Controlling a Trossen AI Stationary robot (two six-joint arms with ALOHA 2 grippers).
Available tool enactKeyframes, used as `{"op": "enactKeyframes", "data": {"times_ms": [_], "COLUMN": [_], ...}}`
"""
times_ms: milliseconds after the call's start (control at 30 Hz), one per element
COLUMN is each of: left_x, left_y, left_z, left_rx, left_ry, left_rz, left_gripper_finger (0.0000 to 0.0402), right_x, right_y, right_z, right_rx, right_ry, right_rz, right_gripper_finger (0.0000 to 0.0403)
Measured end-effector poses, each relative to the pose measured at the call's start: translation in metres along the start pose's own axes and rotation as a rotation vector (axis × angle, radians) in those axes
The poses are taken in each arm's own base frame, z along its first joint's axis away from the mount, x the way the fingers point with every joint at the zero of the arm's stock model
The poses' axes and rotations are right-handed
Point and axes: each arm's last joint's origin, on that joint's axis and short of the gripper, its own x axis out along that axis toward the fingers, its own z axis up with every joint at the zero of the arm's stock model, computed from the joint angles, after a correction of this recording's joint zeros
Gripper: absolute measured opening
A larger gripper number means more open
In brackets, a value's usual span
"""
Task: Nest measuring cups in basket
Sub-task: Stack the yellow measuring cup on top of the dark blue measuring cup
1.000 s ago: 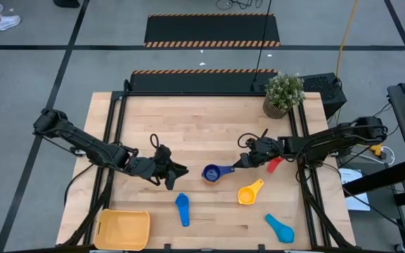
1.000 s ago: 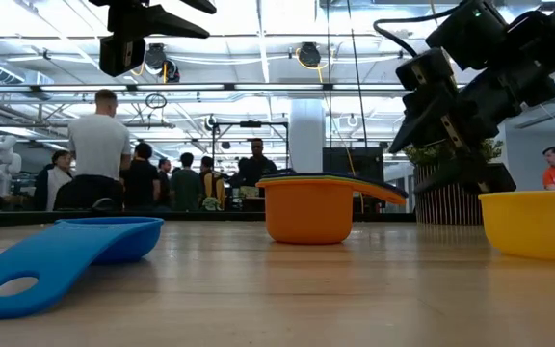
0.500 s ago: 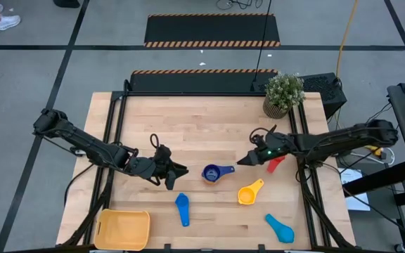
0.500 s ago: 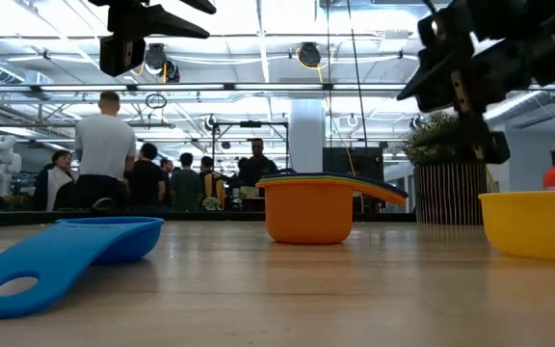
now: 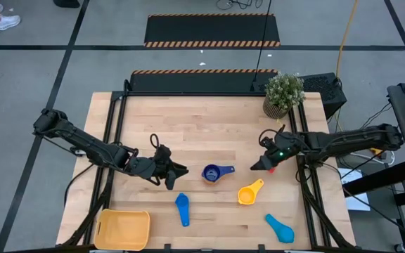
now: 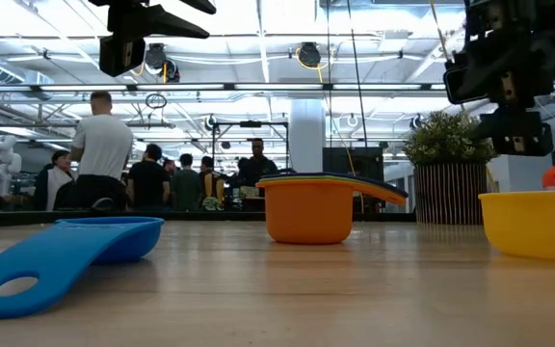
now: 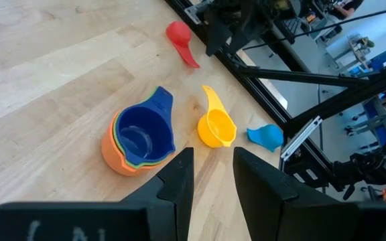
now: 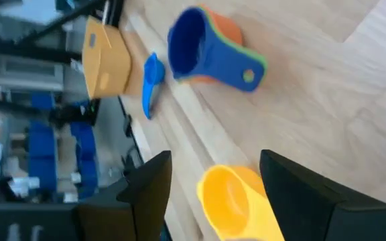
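A nested stack of measuring cups (image 5: 212, 173), orange outermost and dark blue innermost, stands upright on the table's middle. A yellow cup (image 5: 249, 193), a blue cup (image 5: 182, 209), a light blue cup (image 5: 280, 228) and a red cup (image 7: 180, 41) lie singly on the wood. The yellow-orange basket (image 5: 123, 229) sits at the near left corner. My left gripper (image 5: 179, 171) hovers mostly shut, left of the stack. My right gripper (image 5: 254, 167) hangs open above the table, right of the stack, over the red cup.
A potted plant (image 5: 283, 94) stands at the far right corner. Black frame rails (image 5: 115, 126) run along the table's left and right sides. People stand in the room beyond the table's far edge.
My right gripper has drawn back from the nested stack toward the table's right edge, rising and rolling a little as it went. The stack and the loose cups have stayed in place.
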Motion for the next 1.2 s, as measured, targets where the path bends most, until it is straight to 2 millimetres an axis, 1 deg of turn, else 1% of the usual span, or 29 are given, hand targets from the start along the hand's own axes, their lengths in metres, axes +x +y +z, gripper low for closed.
{"op": "enactKeyframes", "data": {"times_ms": [300,500,600,800,933,1067,1200], "left_x": [0.0,0.0,0.001,0.002,0.002,0.003,0.003], "left_y": [0.0,-0.001,0.0,0.0,-0.003,-0.002,-0.001], "left_z": [0.0,0.001,0.003,0.007,0.009,0.008,0.009], "left_rx": [-0.041,-0.051,-0.077,-0.12,-0.13,-0.125,-0.115], "left_ry": [-0.002,-0.01,-0.017,-0.038,-0.053,-0.051,-0.078], "left_rz": [-0.003,-0.012,-0.011,-0.022,-0.045,-0.038,-0.015], "left_gripper_finger": [0.0106,0.0106,0.0106,0.0106,0.0106,0.0106,0.0106], "right_x": [-0.004,-0.005,-0.005,-0.005,-0.001,0.005,0.008], "right_y": [-0.002,-0.002,-0.001,-0.001,0.0,0.008,0.022], "right_z": [-0.012,-0.018,-0.018,-0.019,-0.019,-0.016,-0.01], "right_rx": [-0.119,-0.265,-0.304,-0.351,-0.339,-0.293,-0.31], "right_ry": [0.222,0.297,0.321,0.34,0.408,0.441,0.451], "right_rz": [-0.011,0.005,0.027,0.046,0.094,0.171,0.189], "right_gripper_finger": [0.0216,0.0216,0.0216,0.0216,0.0216,0.0216,0.0216]}}
